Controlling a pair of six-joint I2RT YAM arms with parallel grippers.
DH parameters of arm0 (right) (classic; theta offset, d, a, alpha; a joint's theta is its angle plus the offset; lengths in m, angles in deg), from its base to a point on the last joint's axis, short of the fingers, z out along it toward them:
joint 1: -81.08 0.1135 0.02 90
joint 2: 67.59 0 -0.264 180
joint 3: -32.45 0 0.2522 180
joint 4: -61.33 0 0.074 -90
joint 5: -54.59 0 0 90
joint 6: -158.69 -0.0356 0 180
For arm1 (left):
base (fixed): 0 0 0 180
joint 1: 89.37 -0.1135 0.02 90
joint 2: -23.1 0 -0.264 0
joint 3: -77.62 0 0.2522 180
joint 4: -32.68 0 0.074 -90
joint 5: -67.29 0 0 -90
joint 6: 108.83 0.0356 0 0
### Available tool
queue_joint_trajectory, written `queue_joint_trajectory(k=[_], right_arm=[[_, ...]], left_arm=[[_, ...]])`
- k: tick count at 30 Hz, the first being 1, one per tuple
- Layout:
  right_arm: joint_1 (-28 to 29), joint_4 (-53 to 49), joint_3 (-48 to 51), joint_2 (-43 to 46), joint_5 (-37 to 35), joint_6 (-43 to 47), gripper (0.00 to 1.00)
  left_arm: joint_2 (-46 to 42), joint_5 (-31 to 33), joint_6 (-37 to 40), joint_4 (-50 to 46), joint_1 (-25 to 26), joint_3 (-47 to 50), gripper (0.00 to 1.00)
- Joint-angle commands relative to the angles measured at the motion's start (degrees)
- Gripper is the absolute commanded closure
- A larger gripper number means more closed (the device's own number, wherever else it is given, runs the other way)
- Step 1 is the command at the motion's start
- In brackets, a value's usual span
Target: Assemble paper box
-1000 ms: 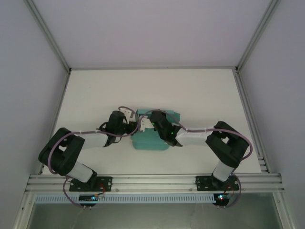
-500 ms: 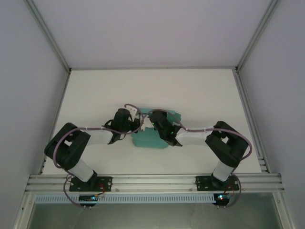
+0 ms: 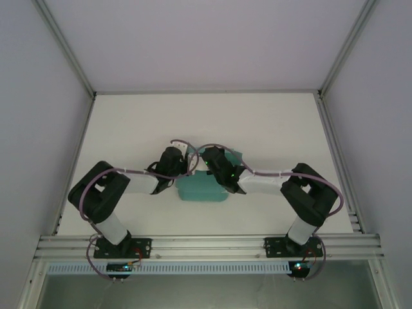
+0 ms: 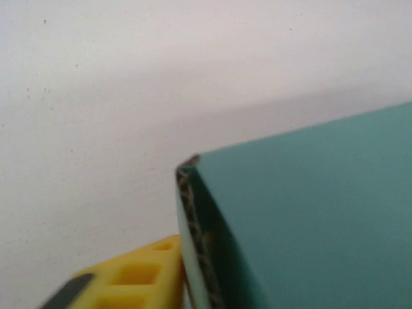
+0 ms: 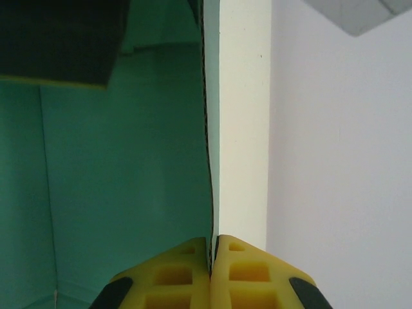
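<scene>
Here's the paper box [image 3: 201, 190], lying on the white table [image 3: 270, 129] in the middle, towards the near edge, between the two wrists and partly folded. The right gripper [image 5: 211, 261] has its yellow fingers pressed together on a raised wall of card — teal face on one side, pale face on the other, with the thin edge running up out of the pinch. On the left gripper [image 3: 190, 165], one yellow pad [image 4: 132, 278] lies right against the box's corner edge. Its partner is hidden behind the card, so I cannot tell whether that grip has closed. The step looks like squaring up a wall. To do it well, the right should anchor the wall upright while the left presses along the fold line rather than at the corner — thin card creases easily.
</scene>
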Motion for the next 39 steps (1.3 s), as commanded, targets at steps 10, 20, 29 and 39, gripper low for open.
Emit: queue_joint_trajectory(k=[10, 20, 29, 39], right_arm=[[-1.3, -6.7, 1.8, 0.4, 6.7, -11.7, 0.8], [-9.4, -6.6, 5.7, 11.0, 10.1, -18.6, 0.63], [-8.5, -5.5, 4.2, 5.3, 7.8, -14.0, 0.74], [-5.5, -1.2, 5.3, 2.1, 4.1, -8.7, 1.0]], left_arm=[[4.6, 7.0, -5.2, 5.5, 0.5, -1.5, 1.0], [3.1, 1.4, 0.6, 5.4, 0.5, 1.5, 1.0], [4.0, -0.5, 2.4, -0.8, 0.7, -2.4, 1.0], [7.6, 13.8, -9.2, -10.8, 0.8, -7.6, 0.9]])
